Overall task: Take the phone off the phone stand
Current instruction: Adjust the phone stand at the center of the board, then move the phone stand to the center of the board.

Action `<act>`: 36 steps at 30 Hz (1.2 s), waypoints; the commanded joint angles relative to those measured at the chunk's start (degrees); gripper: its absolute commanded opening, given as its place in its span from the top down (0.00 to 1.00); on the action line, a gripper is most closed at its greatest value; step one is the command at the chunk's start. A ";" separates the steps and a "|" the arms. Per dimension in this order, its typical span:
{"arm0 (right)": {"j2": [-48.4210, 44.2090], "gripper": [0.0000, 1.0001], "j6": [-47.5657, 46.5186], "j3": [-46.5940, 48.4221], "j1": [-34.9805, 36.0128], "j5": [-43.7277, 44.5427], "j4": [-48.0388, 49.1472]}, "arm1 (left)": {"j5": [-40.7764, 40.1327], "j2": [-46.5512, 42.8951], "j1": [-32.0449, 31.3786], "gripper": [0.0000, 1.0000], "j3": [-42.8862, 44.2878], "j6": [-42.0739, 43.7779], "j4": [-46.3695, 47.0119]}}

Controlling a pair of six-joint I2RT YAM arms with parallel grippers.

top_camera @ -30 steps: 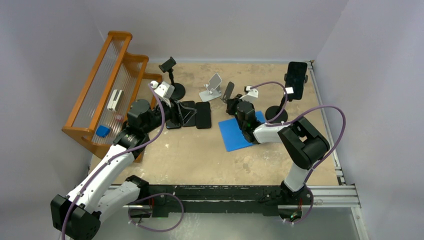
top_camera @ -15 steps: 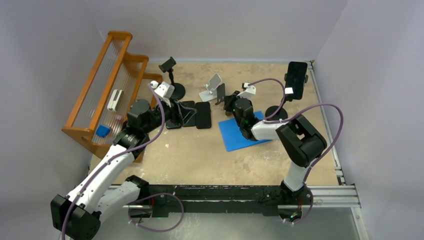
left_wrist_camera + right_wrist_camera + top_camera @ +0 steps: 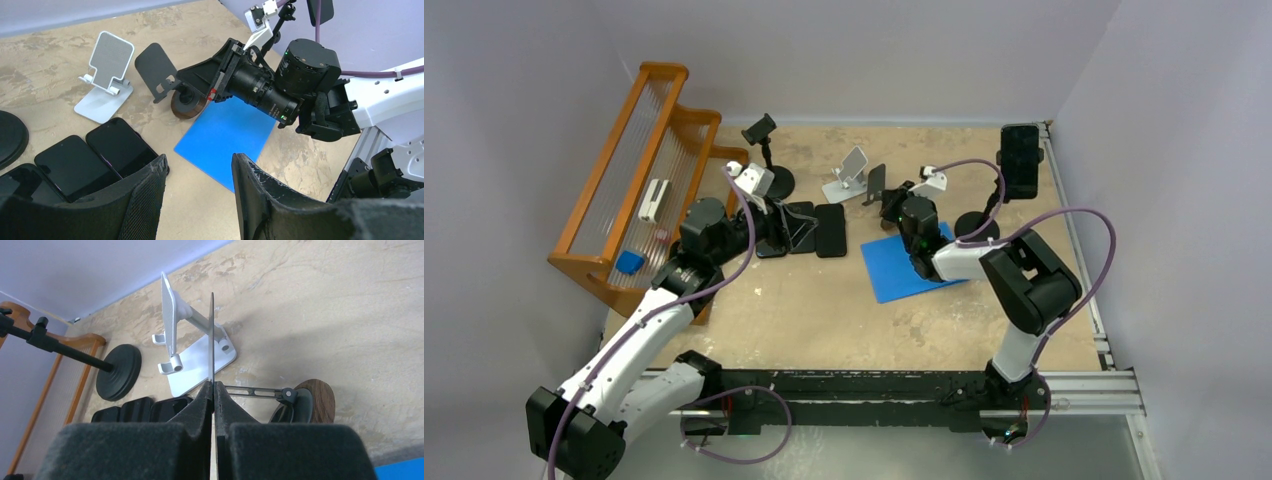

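From above: pinching the thin dark plate (image 3: 876, 182) of a folding stand with the right gripper (image 3: 890, 197), jaws pressed together on it. Leaving the phone (image 3: 1021, 160) clamped upright atop the tall stand (image 3: 977, 222), well apart from those jaws, off to their right and a little beyond. Risking, as judged here, dragging or toppling the folding stand instead of freeing anything, through gripping a stand part rather than the handset. Risking too, on reaching over, tipping the top-heavy tall stand by tugging against its clamp with nothing bracing the base. Hovering the left gripper (image 3: 776, 228) over the flat phones (image 3: 830, 230), far left of the mounted one.

From the left wrist: spreading the fingers (image 3: 145, 197) wide around nothing, just right of the flat phones. Catching a dark corner, probably of the mounted phone, at the top edge, far beyond the jaws and past the right arm.

From the right wrist: squeezing the plate edge-on between the pads (image 3: 150, 450), with the wooden base (image 3: 320, 395) just right of the jaws and a white stand (image 3: 200, 366) just beyond. Finding no mounted phone here, so placing it somewhere outside this view.
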 commanded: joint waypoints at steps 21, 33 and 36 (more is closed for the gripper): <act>-6.54 0.70 1.22 -9.02 -1.11 3.24 -3.38 | 1.44 0.77 -0.49 0.51 1.93 0.30 2.00; -11.68 0.45 0.96 -12.96 -0.99 4.76 -3.45 | 1.54 0.77 -0.49 0.51 1.88 0.11 1.99; -14.50 0.41 0.87 -14.91 -0.82 4.17 -3.38 | 1.62 0.68 -0.49 0.51 1.93 0.07 1.96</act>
